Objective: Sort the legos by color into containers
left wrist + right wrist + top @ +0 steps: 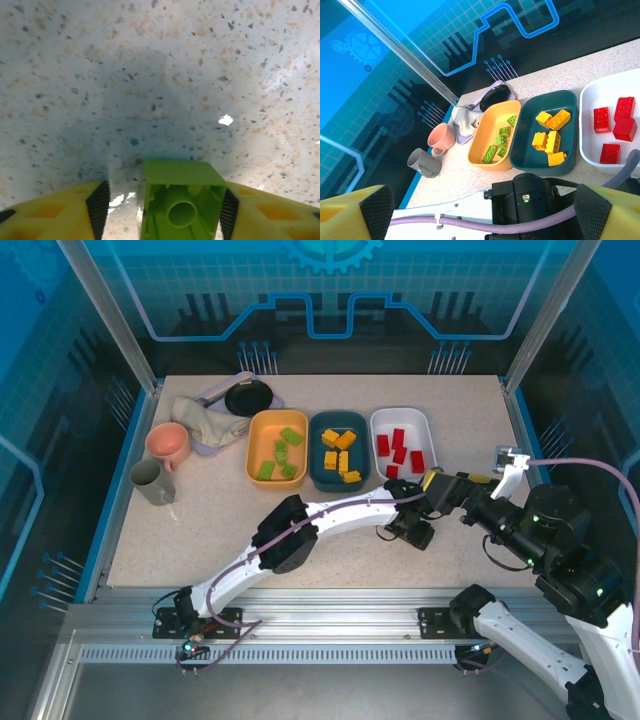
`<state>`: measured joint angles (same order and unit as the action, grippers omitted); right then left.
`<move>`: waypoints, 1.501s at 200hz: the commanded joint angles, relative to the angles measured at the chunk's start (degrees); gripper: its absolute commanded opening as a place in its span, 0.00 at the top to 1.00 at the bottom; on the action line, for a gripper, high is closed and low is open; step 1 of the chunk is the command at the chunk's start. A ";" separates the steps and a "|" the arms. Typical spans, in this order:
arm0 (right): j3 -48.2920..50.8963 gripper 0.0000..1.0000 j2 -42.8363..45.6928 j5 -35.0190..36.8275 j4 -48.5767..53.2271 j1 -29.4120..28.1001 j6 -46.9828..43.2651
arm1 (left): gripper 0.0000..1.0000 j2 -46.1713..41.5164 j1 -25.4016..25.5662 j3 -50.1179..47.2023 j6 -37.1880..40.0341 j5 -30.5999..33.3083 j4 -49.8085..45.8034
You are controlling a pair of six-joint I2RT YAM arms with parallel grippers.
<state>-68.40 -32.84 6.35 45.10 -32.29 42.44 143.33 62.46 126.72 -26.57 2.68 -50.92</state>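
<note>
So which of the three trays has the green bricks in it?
The orange-yellow tray, leftmost of the row; the teal tray holds yellow bricks, the white tray red bricks.

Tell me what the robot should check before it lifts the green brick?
1. Green brick between left gripper fingers: ok.
2. Both pads touching it: not ok, one pad stands apart.
3. Room in yellow tray among greens: ok.
4. Right gripper open and empty: ok.
5. Right gripper clear of left arm: cannot tell.
</note>
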 commanded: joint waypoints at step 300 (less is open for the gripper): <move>-6.25 0.11 -57.10 -17.26 -41.91 2.61 4.49 | 0.61 -23.16 -49.92 -17.97 -9.79 0.51 -0.53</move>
<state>-69.97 -86.35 -8.62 9.98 -31.46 44.99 114.32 13.39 102.39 -35.75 1.54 -49.21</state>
